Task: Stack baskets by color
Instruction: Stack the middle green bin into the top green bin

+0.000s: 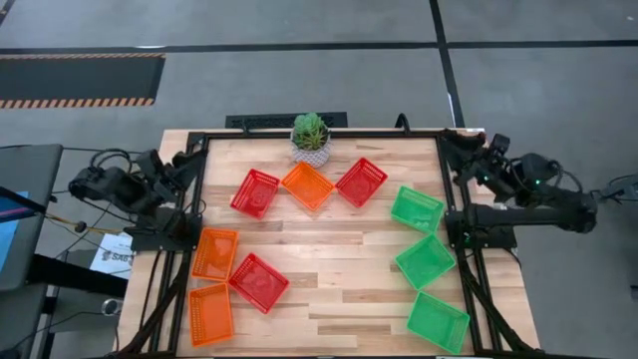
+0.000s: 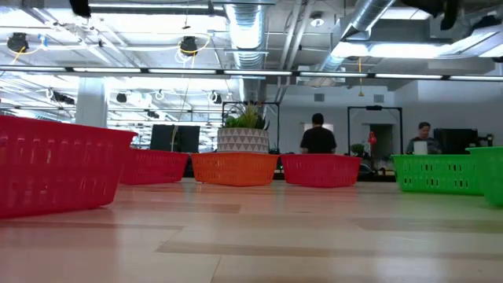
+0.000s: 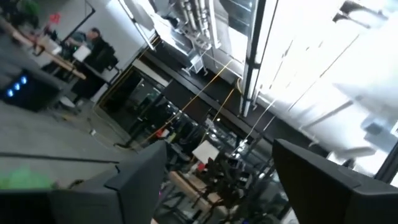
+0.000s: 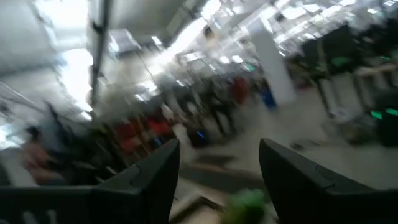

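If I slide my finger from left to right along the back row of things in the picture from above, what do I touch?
Red mesh-sided plastic basket → orange mesh-sided plastic basket → red mesh-sided plastic basket → green mesh-sided plastic basket. The small potted green plant sits farther back, behind the orange one.

1. We see three red baskets (image 1: 255,192) with mesh-patterned sides, two flanking the potted plant (image 1: 310,137).
2. Three orange baskets (image 1: 307,185), one right before the plant.
3. Three green baskets (image 1: 417,208) off to the plant's right.
4. The plant is green; its pot is white-and-grey patterned.
5. The table (image 1: 339,269) is pale striped wood.
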Tool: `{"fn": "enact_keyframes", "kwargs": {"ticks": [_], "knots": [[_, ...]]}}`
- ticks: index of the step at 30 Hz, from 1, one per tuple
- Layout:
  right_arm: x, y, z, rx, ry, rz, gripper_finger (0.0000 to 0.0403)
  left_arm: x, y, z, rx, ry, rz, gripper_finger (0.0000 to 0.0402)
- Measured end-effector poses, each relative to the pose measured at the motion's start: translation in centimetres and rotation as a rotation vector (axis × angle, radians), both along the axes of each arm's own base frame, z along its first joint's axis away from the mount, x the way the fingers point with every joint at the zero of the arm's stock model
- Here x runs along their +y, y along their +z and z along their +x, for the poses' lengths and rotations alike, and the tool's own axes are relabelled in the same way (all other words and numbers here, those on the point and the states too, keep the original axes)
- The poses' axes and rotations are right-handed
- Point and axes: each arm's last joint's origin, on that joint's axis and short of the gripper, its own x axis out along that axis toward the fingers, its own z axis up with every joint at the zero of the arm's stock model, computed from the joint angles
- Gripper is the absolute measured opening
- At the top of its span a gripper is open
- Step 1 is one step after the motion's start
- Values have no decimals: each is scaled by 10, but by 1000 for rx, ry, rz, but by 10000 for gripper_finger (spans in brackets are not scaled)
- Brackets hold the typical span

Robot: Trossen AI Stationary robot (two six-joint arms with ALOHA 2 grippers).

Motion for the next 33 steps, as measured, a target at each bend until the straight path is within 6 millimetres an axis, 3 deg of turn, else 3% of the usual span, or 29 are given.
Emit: {"fn": "enact_keyframes", "kwargs": {"ticks": [4,10,17,22,33], "knots": [[-1,22,9,224,-16,31,244,-3,25,7,64,7,34,303],[-3,55,30,418,-30,119,244,-2,58,8,172,7,-18,300],[-5,78,52,644,-44,223,244,-1,75,6,303,17,-114,297],[-4,73,72,872,21,339,244,-3,71,11,403,-1,-178,297],[14,34,102,1281,265,716,244,-11,59,35,518,-124,-241,297]]}}
